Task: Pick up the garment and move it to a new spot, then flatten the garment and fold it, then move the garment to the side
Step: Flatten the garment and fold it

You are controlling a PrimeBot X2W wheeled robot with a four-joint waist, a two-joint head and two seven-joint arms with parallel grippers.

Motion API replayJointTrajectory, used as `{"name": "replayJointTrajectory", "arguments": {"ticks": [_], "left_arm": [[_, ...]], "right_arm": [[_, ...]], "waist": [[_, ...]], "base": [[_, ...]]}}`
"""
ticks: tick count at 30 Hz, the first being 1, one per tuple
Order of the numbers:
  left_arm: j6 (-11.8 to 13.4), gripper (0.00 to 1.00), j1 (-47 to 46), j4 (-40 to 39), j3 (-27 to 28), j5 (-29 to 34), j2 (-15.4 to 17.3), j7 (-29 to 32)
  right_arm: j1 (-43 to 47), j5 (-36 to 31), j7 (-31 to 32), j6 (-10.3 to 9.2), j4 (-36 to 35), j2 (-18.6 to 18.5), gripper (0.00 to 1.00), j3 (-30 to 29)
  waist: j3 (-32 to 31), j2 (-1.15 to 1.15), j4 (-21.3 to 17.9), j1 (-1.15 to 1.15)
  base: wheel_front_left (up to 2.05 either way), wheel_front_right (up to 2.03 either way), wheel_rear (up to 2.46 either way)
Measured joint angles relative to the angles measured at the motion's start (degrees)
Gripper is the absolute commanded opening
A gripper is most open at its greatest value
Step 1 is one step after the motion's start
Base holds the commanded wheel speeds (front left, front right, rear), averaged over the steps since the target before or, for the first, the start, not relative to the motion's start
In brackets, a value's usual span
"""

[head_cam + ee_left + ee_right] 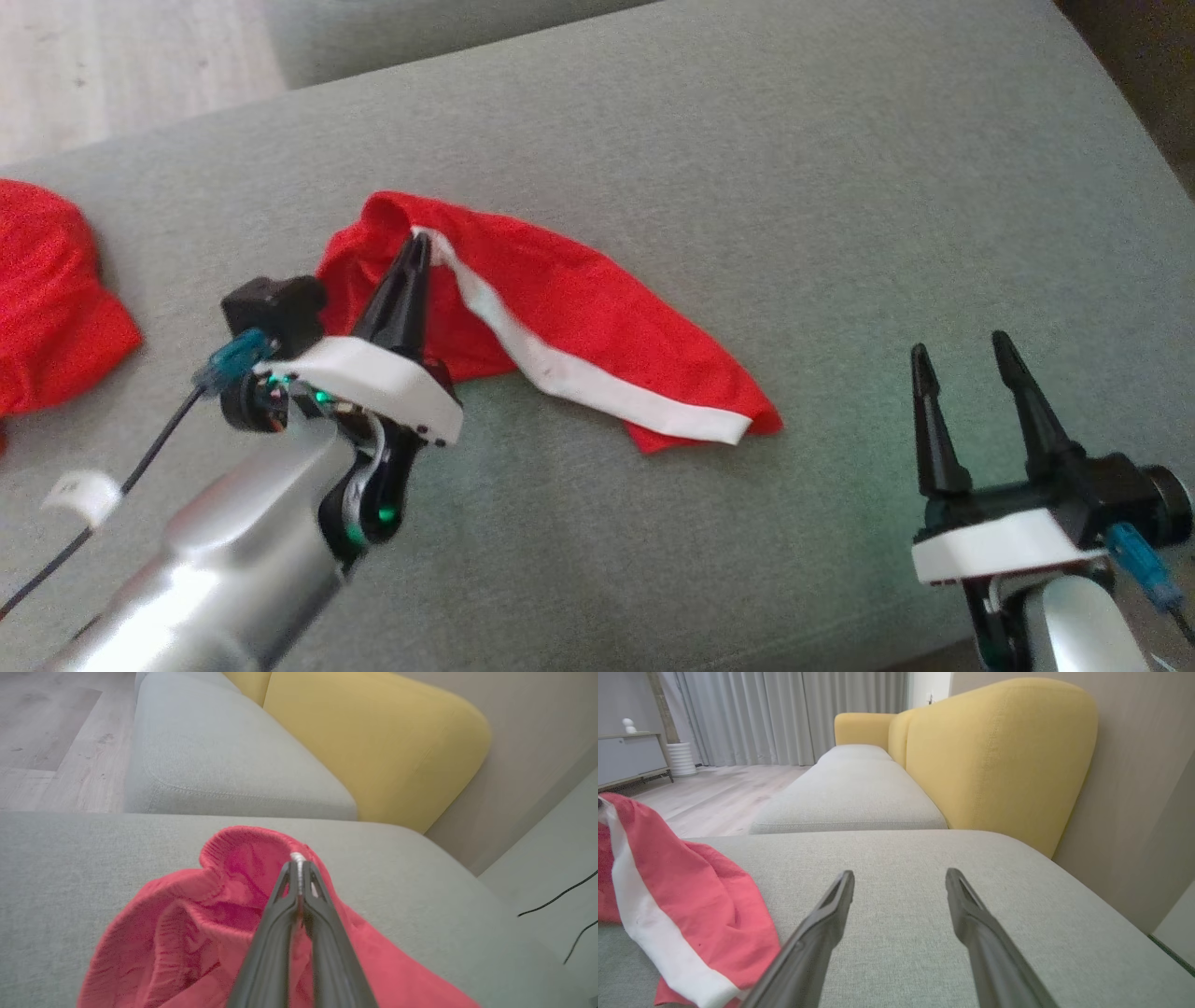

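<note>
Legible text, labels, brands, numbers, signs: none readable on any surface in the three views.

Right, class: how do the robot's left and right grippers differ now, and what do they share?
The left gripper is shut on the red garment at its white stripe; the right gripper stands open, empty. The left gripper touches the garment; the right gripper is over grey cushion. Both have two long dark fingers.
</note>
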Motion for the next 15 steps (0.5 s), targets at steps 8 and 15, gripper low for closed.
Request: {"name": "replayJointTrajectory", "arguments": {"ticks": [8, 15], "left_arm": [[11.57, 0.0, 23.77, -28.49, 7.56, -2.21, 11.18, -0.92], [13.83, 0.05, 39.07, -32.07, 11.23, -3.09, 13.5, -0.99]], "right_arm": [[2.86, -0.07, 0.0, 0.0, -0.24, 0.0, 1.0, -1.78], [2.69, -0.08, 0.0, 0.0, -0.14, 0.02, 1.0, -1.37]], "waist": [[-1.19, 0.0, 4.42, -0.01], [-1.11, 0.0, 6.53, 0.0]], "base": [[0.0, 0.0, 0.0], [0.0, 0.0, 0.0]]}}
